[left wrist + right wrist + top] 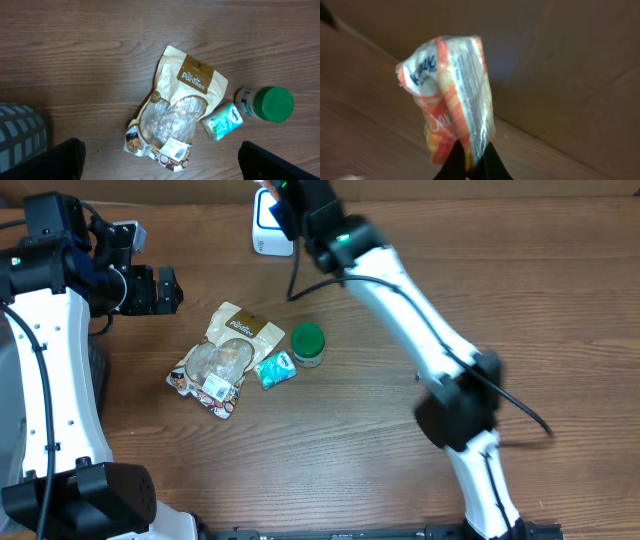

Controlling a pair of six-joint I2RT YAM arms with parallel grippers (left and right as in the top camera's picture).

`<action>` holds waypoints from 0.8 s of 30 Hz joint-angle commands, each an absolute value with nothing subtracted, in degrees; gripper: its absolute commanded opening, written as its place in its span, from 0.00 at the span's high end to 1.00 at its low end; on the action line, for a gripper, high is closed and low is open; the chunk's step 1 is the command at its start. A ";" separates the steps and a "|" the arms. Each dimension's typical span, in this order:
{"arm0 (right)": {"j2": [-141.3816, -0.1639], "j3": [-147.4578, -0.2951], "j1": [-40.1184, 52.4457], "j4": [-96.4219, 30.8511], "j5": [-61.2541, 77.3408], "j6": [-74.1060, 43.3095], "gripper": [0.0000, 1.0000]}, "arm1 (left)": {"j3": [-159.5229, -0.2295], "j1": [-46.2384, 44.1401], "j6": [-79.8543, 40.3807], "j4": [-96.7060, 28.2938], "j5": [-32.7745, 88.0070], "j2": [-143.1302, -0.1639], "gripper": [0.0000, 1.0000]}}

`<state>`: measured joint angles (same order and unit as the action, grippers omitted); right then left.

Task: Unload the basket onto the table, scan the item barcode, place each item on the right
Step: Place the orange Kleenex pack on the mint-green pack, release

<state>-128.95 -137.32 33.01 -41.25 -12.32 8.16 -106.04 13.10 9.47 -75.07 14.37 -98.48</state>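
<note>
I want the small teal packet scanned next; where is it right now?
In the overhead view, the small teal packet lies a little left of centre, between the brown snack pouch on its left and the green-lidded jar just beyond it to the right.

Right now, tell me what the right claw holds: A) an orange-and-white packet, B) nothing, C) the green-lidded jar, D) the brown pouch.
A: in the right wrist view the right claw is pinched shut on the orange-and-white packet, while the green-lidded jar and brown pouch lie on the table.

Robot lab bench: wood-grain table (350,460), cardboard backdrop (570,45), white robot arms (410,320), grocery packets (222,355) laid out.
</note>
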 commanded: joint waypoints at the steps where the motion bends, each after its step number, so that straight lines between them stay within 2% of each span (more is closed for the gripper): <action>1: -117.91 -138.08 31.73 -54.59 -0.43 -12.29 0.96 | -107.02 12.73 10.74 -74.96 14.83 -97.82 0.00; 6: -109.71 -138.08 27.77 -79.85 4.14 -17.17 0.96 | -107.02 12.73 10.74 -74.96 14.83 -97.82 0.01; 11: -110.61 -135.46 21.28 -94.04 4.01 -18.70 0.96 | -107.02 12.73 10.74 -74.98 14.83 -97.82 0.00; 16: -111.24 -122.52 16.01 -94.30 4.01 -18.94 0.96 | -107.02 12.73 10.72 -74.98 14.83 -97.82 0.00; 24: -111.24 -98.80 7.55 -85.47 4.21 -19.57 0.96 | -107.02 12.73 10.72 -74.98 14.83 -97.82 0.00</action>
<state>-111.85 -104.03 10.46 -87.26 4.10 -18.94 -106.13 13.10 9.47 -75.05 14.37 -98.48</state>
